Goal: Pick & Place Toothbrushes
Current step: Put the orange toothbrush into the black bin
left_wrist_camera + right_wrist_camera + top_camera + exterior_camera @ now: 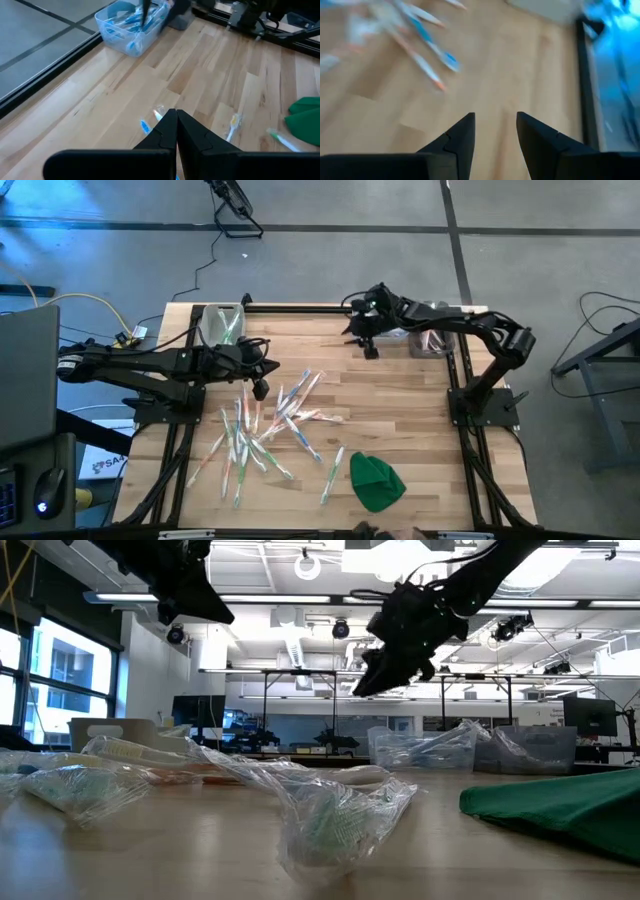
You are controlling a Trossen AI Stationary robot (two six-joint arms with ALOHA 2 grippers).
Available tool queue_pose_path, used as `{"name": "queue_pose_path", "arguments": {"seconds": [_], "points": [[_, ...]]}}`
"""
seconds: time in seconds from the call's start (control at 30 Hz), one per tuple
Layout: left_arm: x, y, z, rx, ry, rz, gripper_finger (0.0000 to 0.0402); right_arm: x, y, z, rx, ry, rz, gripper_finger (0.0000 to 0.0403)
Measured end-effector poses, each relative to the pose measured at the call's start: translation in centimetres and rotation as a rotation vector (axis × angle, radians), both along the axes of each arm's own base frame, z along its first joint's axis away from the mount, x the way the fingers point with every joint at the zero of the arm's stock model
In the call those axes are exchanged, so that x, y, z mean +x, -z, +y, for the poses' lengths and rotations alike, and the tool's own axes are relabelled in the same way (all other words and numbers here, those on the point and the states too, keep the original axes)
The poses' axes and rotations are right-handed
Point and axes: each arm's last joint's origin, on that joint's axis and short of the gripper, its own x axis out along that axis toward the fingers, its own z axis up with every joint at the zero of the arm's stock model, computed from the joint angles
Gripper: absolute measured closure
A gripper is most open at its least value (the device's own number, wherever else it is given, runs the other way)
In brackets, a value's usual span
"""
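Several toothbrushes (275,425), thin pale sticks with green, blue, orange and pink accents, lie scattered flat on the wooden table's middle. In the low view they show in clear wrappers (330,810). My left gripper (262,385) hangs shut above the pile's far edge, its fingertips (175,112) together with nothing between them. My right gripper (368,345) hovers over bare wood near the far edge, right of the pile. It is open, and its two fingers (495,117) are apart and empty. In its wrist view, blurred toothbrushes (427,37) lie ahead.
A clear bin (222,323) stands at the table's far left corner. Another clear bin (132,25) holding blue-accented brushes stands at the far right (430,340). A green cloth lump (377,480) lies near the front right. Bare wood lies between the pile and the right bin.
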Motion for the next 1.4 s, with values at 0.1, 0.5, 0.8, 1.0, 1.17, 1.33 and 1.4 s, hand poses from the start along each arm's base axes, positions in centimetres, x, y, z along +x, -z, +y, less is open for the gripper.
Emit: {"name": "queue_pose_path", "arguments": {"seconds": [0.1, 0.5, 0.8, 1.0, 1.17, 1.33, 1.4], "points": [[0.0, 0.0, 0.0, 0.004, 0.001, 0.002, 0.0402, 0.6, -0.1, 1.1, 0.027, -0.118, -0.04, 0.0266], [0.0, 0.0, 0.0, 0.022, 0.008, 0.009, 0.0402, 3.3, -0.4, 4.9, -0.01, -0.263, -0.123, 0.0266], [0.0, 0.0, 0.0, 0.054, 0.024, 0.021, 0.0402, 5.9, 2.4, 7.5, 0.065, -0.314, -0.096, 0.0266], [0.0, 0.0, 0.0, 0.049, 0.021, 0.019, 0.0402, 7.8, 4.8, 8.8, 0.119, -0.289, -0.095, 0.0266], [0.0, 0.0, 0.0, 0.049, 0.021, 0.019, 0.0402, 9.0, 7.1, 9.4, 0.101, -0.24, -0.094, 0.0266], [0.0, 0.0, 0.0, 0.048, 0.02, 0.02, 0.0402, 9.9, 9.8, 9.7, 0.152, -0.209, -0.081, 0.0266], [0.0, 0.0, 0.0, 0.049, 0.02, 0.02, 0.0402, 10.1, 10.6, 9.6, 0.168, -0.175, -0.08, 0.0266]]}}
